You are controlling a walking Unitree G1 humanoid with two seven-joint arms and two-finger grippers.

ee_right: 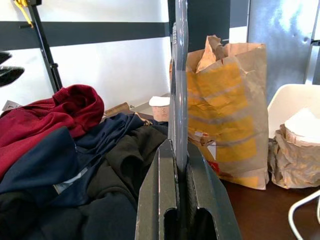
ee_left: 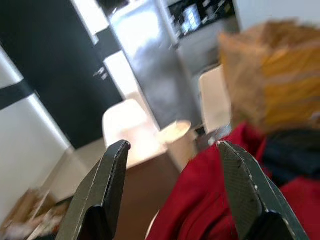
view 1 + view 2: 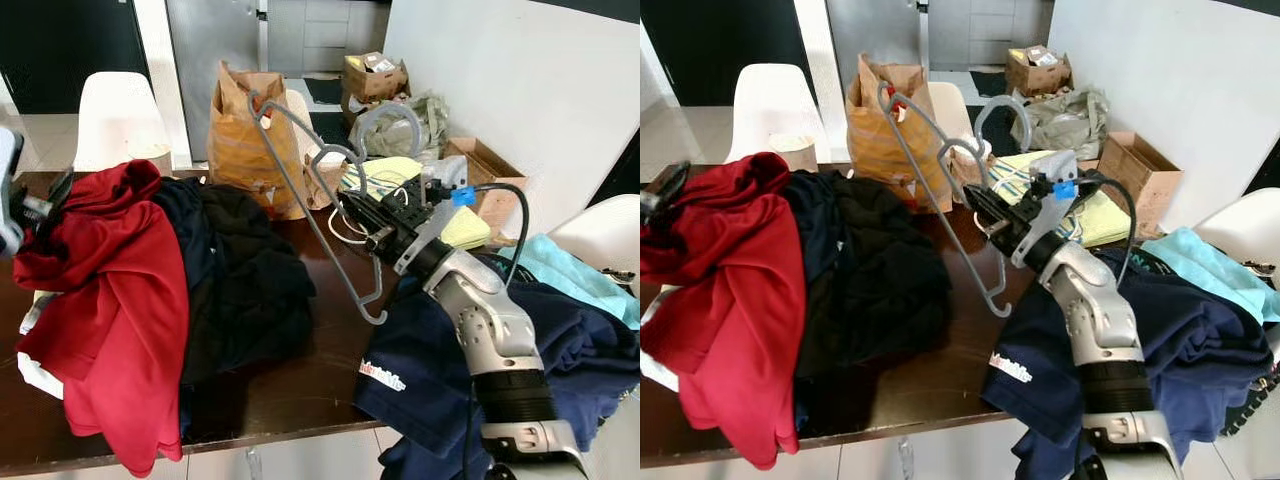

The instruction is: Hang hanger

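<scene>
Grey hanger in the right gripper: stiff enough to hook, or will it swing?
The grey hanger probably stays stiff: its thin frame holds shape though the right gripper pinches only one bar. It looks light plastic. Gripped off-centre and tilted, it may pivot between the fingers if bumped.

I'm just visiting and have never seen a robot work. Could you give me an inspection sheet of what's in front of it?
Surface: dark table, mostly under clothes.
Job's things: grey hanger, held tilted above the table.
Clutter: red shirt, black clothes, navy shirt, paper bag, yellow cloth.
Hands: right hand shut on the hanger; left hand open, above the red shirt.
Cables: black cable looping over the right arm; white cord on the table.
Surroundings: white chairs, boxes on the floor.
</scene>
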